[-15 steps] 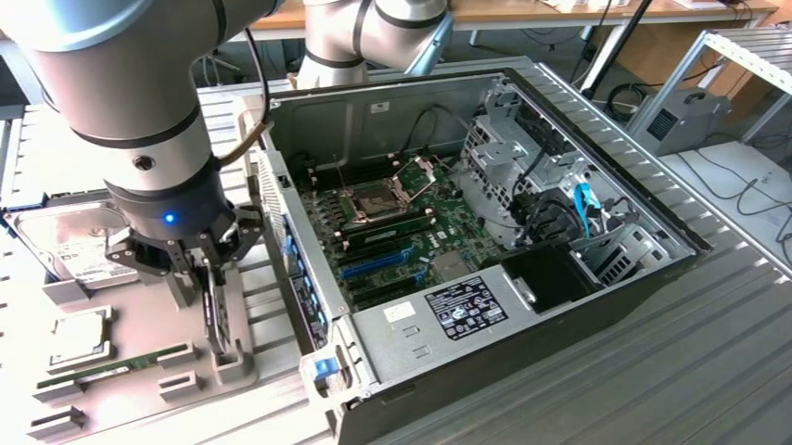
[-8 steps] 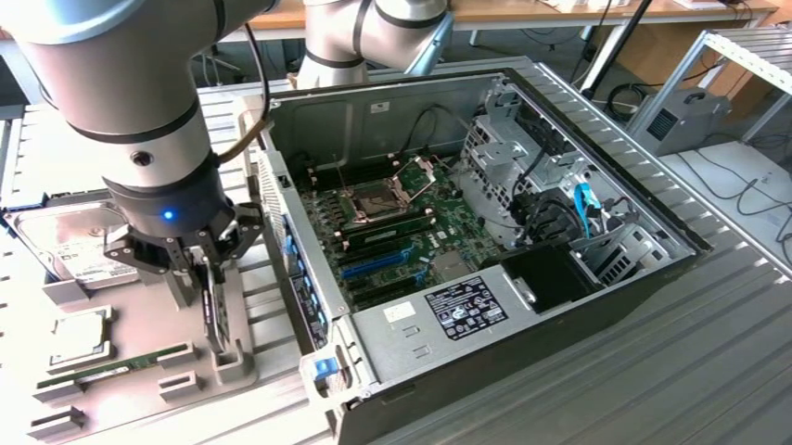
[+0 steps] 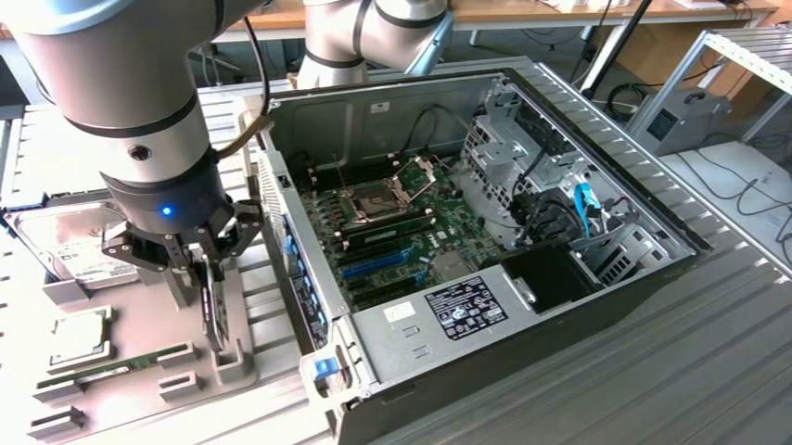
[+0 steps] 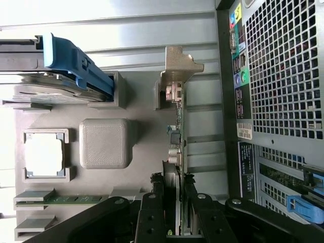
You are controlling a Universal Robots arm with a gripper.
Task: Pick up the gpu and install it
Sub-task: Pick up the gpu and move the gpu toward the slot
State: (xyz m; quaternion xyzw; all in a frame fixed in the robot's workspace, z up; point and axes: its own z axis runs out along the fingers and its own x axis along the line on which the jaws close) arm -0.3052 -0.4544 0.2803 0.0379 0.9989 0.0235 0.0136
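Pick stage: clamped narrow with end effector (image 4: 172,183) on gpu (image 4: 178,126), held upright on edge above grey holder (image 4: 147,147) beside computer case (image 3: 495,357). Probably called for straight pull, no tilt.

The arm (image 3: 124,83) slants down steeply from the exterior view's upper left, its grey wrist (image 3: 161,190) pointing straight down with a blue light (image 3: 167,211) lit on it. The gripper (image 3: 207,287) hangs vertical beneath, its black fingers (image 4: 151,207) pressed against both faces of the upright gpu (image 4: 179,116), one each side
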